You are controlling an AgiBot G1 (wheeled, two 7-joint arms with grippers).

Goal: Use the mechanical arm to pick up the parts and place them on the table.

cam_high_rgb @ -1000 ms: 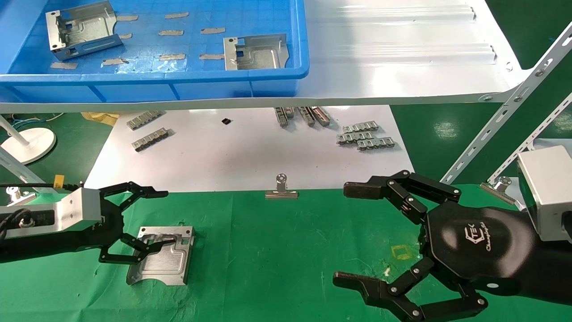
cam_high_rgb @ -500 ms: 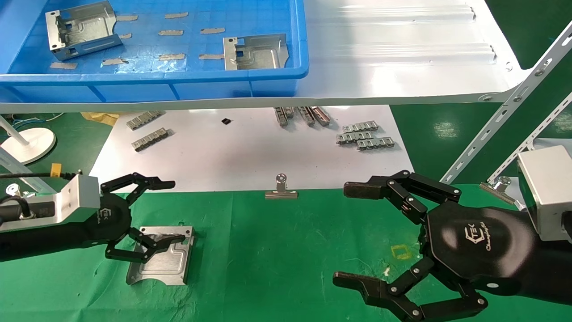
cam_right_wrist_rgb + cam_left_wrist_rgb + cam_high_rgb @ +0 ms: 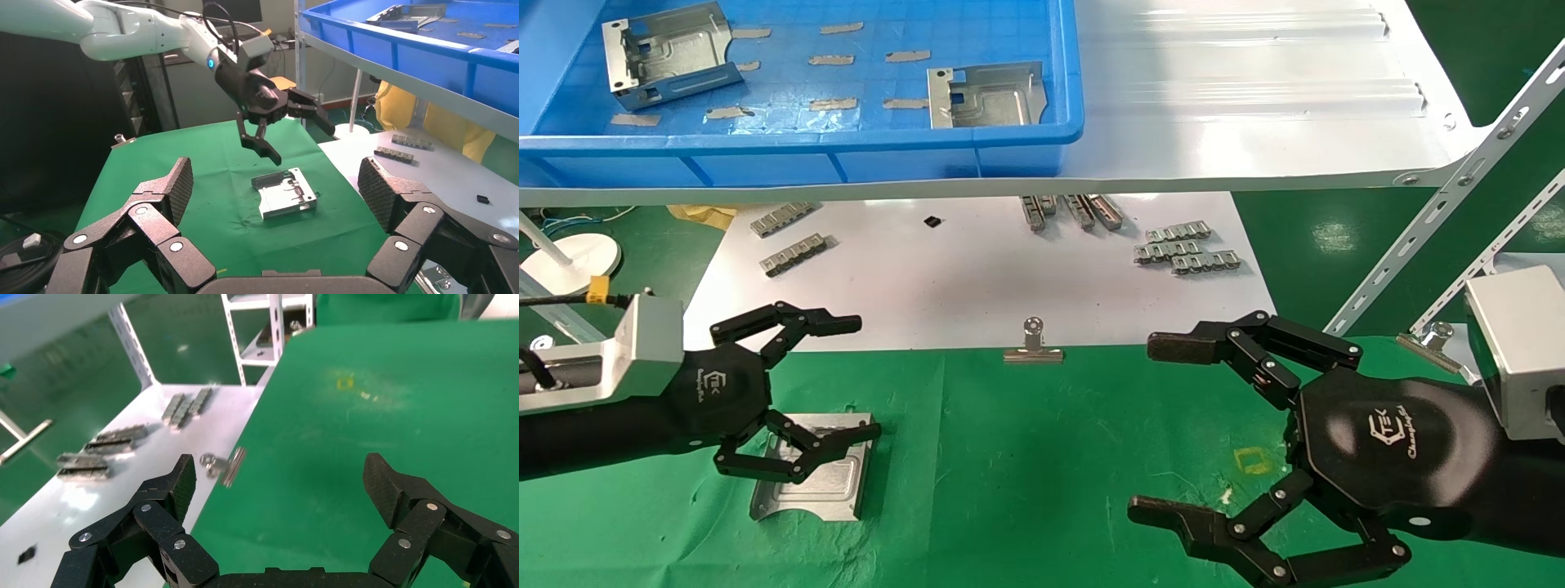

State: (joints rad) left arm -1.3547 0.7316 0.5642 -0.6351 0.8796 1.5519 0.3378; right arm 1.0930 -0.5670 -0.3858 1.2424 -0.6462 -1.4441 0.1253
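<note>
One part, a silver-grey bracket [image 3: 825, 482], lies flat on the green table [image 3: 1026, 457]; it also shows in the right wrist view [image 3: 286, 195]. My left gripper [image 3: 856, 378] is open and empty, hovering just above the bracket's near-left side and clear of it; its own view [image 3: 281, 478] shows green cloth, a binder clip and the white sheet's edge between the fingers. My right gripper [image 3: 1156, 429] is open and empty over the right of the table. Two more brackets [image 3: 670, 53] [image 3: 985, 96] lie in the blue bin [image 3: 797, 143] on the shelf.
The glossy white shelf [image 3: 1254, 98] overhangs a white sheet [image 3: 977, 278] with small comb strips [image 3: 1185, 249]. A binder clip [image 3: 1033, 347] holds the cloth's far edge, another [image 3: 1430, 339] sits at the right. Slanted rack struts [image 3: 1434, 212] stand right. A yellow square [image 3: 1253, 460] marks the cloth.
My left gripper has lifted off the bracket and shifted up and slightly right, turning its logo side up. The bracket stays on the cloth. The right arm has not moved.
</note>
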